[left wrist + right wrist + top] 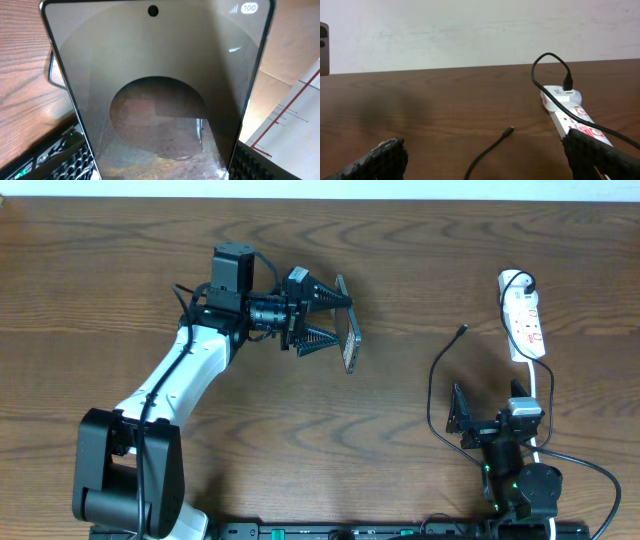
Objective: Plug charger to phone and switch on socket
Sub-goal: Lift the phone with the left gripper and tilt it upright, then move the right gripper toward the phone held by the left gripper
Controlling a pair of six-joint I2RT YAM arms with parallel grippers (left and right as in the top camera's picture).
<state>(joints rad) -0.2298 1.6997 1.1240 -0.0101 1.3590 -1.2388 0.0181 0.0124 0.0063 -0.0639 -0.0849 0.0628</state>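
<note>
My left gripper [338, 320] clamps the glossy bronze-brown phone [155, 60], seemingly upright; my right gripper [490, 406], jaws apart, should pinch the thin black charger tip [462, 330] at eleven o'clock.

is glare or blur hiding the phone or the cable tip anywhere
Left wrist: the phone fills the frame, its glossy screen mirroring a dark round shape. Right wrist: charger tip small but clear, wall pale and bright. Overhead: evenly lit, phone edge-on.

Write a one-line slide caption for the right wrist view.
Open right pincer faces the loose charger tip, left of the white socket.
</note>
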